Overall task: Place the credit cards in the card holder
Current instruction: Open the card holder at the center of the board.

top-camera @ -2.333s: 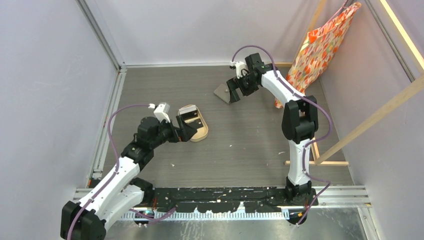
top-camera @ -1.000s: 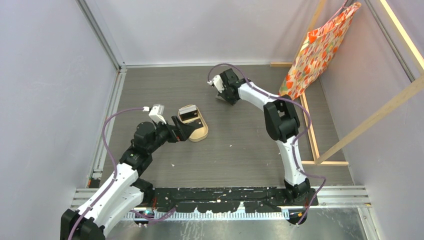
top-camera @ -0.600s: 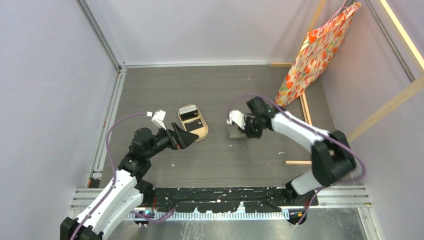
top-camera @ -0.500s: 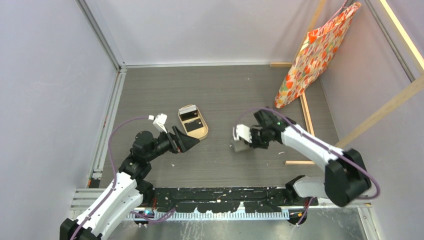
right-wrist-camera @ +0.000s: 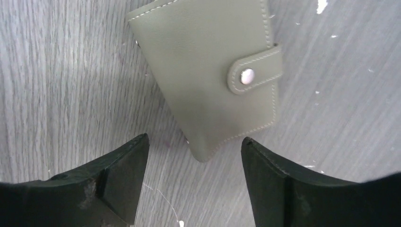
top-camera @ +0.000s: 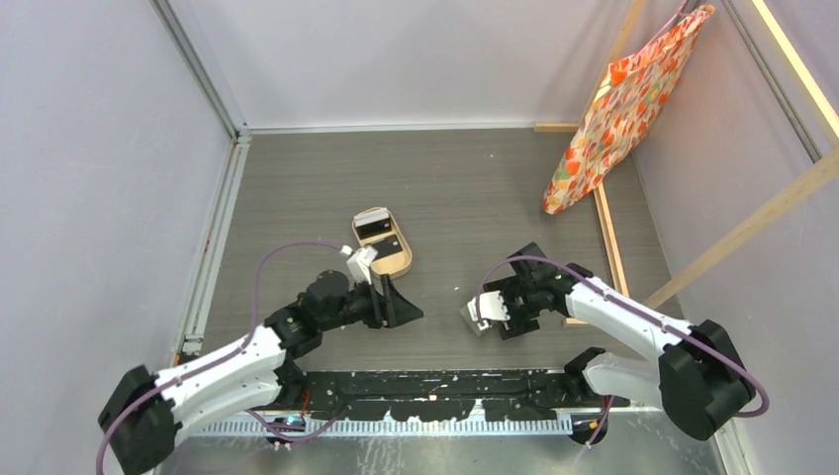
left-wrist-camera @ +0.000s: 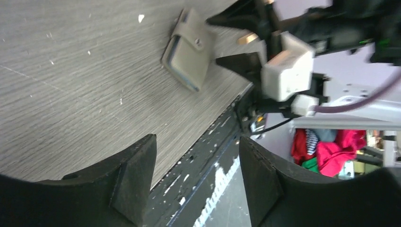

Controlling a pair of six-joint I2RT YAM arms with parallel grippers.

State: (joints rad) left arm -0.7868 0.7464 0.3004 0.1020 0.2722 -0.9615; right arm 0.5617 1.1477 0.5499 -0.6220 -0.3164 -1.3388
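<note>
The card holder [right-wrist-camera: 208, 75] is a grey-brown wallet, snapped shut, lying flat on the table near the front [top-camera: 474, 321]. My right gripper [right-wrist-camera: 194, 175] stands open just behind the wallet's corner without touching it, and shows in the top view [top-camera: 494, 317] too. My left gripper [left-wrist-camera: 196, 179] is open and empty, low over the table's near edge [top-camera: 408, 311], facing the card holder [left-wrist-camera: 189, 49] from the left. Two black credit cards [top-camera: 381, 239] lie in the tan oval tray [top-camera: 404, 259] beyond the left gripper.
An orange patterned bag [top-camera: 623, 99] hangs on a wooden frame [top-camera: 605, 237] at the back right. A black rail [top-camera: 445, 388] runs along the near edge. Grey walls close in the left and far sides.
My right arm carried the card holder from the far middle to the near front and opened, releasing it. My left arm swung from the tray toward the near centre, its jaws narrowing somewhat.
</note>
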